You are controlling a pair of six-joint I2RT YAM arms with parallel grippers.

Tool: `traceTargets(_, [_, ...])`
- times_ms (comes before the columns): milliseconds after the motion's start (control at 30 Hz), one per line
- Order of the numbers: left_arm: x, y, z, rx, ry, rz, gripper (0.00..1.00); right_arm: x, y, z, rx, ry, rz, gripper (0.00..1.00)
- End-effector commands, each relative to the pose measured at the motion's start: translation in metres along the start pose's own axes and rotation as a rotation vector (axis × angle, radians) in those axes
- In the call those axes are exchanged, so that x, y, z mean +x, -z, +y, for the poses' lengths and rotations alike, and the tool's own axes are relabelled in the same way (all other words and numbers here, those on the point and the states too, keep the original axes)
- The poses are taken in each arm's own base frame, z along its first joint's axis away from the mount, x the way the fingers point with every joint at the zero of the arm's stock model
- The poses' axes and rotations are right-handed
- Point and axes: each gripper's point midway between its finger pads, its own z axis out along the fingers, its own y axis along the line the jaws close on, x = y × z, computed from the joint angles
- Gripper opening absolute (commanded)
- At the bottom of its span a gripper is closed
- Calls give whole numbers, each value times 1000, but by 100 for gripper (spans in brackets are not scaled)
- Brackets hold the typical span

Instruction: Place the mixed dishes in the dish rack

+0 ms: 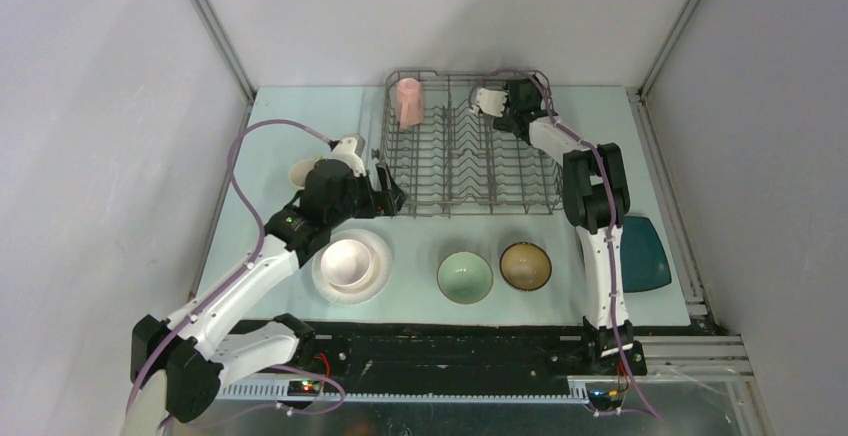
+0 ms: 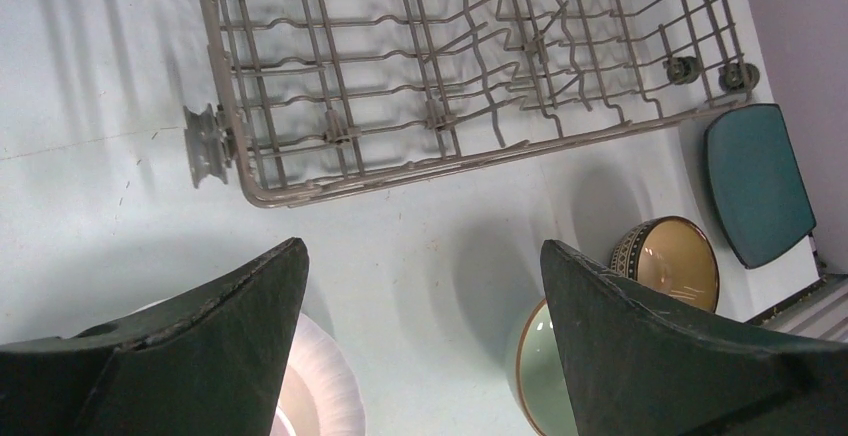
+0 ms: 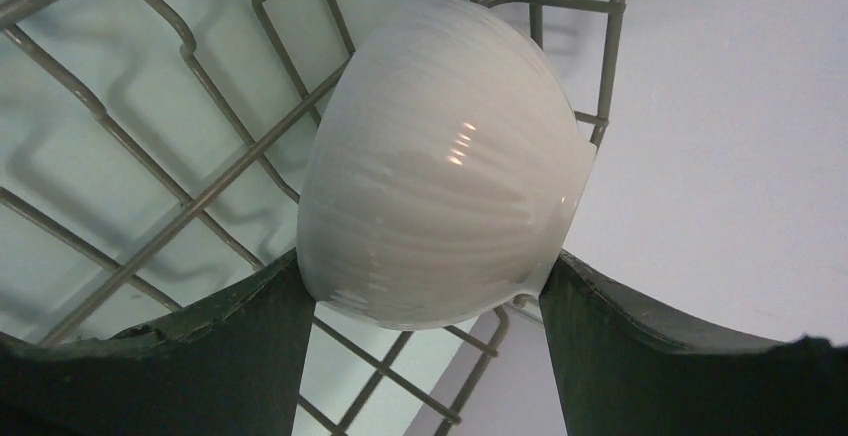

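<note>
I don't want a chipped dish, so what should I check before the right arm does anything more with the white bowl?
1. Grip on the white bowl: ok, the right gripper is closed on its two sides.
2. Bowl over the dish rack: ok, it is above the far side.
3. Spot underneath free of dishes: ok, only bare wires show below.
4. Distance from the pink mug: ok, the mug stands apart in the far left corner.
5. Bowl resting on the wires: cannot tell.
6. Left gripper out of the way: ok, it is open and empty outside the rack's near left corner.
</note>
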Motion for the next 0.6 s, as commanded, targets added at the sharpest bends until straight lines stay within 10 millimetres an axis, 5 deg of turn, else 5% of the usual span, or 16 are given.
traceTargets(0, [-8,-3,-6,26,5,-21,93,-10,-8,-14,48,-11,-37,0])
traceTargets(333, [-6,-6,-3,15,4,-7,94,-10,-12,6,-21,-5,-44,13])
traceTargets(567, [-7,-6,-4,21,6,-6,94,-14,-8,-5,74,-56,-69,52])
